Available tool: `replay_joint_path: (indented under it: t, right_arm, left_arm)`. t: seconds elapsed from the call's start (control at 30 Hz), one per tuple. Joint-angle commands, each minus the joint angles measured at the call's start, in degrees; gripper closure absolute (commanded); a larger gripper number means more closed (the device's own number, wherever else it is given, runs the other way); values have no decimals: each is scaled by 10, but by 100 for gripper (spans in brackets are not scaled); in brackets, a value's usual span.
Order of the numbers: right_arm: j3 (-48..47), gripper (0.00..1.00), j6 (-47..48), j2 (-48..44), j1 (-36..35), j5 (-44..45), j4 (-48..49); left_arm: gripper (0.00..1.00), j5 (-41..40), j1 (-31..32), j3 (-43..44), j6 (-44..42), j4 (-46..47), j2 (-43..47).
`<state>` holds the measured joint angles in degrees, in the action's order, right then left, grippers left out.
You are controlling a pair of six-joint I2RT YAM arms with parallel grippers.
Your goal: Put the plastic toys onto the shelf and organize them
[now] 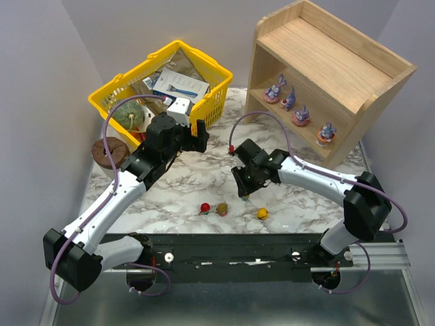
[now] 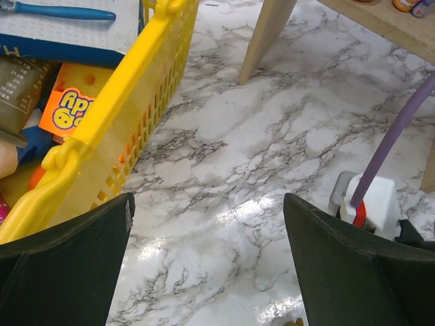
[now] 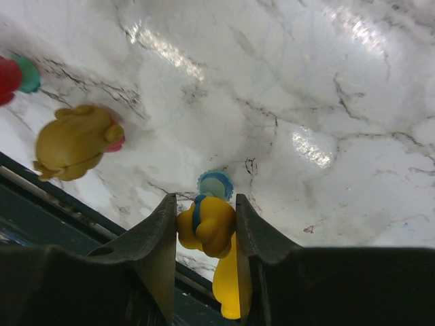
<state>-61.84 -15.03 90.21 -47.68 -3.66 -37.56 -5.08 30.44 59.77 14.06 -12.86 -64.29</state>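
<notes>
Clerk: Entry one, right pincer?
Me: My right pincer (image 3: 204, 201): narrow. On its wrist camera a yellow toy (image 3: 207, 224) fills the gap, one finger (image 3: 153, 251) close against each side. The pads seem to press it: from above, that toy shows at my pincer's fingertips, and the yellow toy on the table (image 1: 204, 173) near the front edge is another one. In that same wrist view the olive toy (image 3: 73, 141) sits off to one side, well clear of my fingers.
Clerk: Entry two, left pincer?
Me: My left pincer (image 2: 207, 204): wide, holding nothing, marble showing between the fingers. It hangs just beside the basket (image 2: 115, 85), on the side that faces the shelf (image 1: 319, 51).
Clerk: Toys, loose?
Me: Three, in a row along the front edge. At the left, the red toy (image 1: 204, 208); the olive toy just beside it; the yellow toy to the right, apart from that pair.
Clerk: Toys, shelved?
Me: Four purple toys (image 1: 289, 100), upright, in a line on the lower tier.
Clerk: Shelf, location?
Me: Far right corner of the table, light wood, two tiers, open front turned toward the table's middle.
Clerk: Other stock?
Me: The basket: yellow, far left, with boxes and packets (image 1: 178, 85) inside. One gourd (image 1: 128, 115), green-grey, at the basket's near corner; inside or outside it, I cannot tell. One brown disc (image 1: 109, 151), on the table, just beside the gourd.
</notes>
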Motion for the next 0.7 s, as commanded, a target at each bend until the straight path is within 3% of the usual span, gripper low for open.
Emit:
replay_joint_path:
  t: [0.0,0.27,0.67]
  right_arm:
    - [-88,99,-29,-23,-4,33,-109]
    - [-344,99,-31,-7,17,78,-327]
    - [-574,99,-29,-5,79,124,-468]
  left_arm:
    - [1,44,-4,2,-13,8,7]
    - [1,132,-4,1,-40,28,19]
    - [1,353,-3,6,-63,118,29]
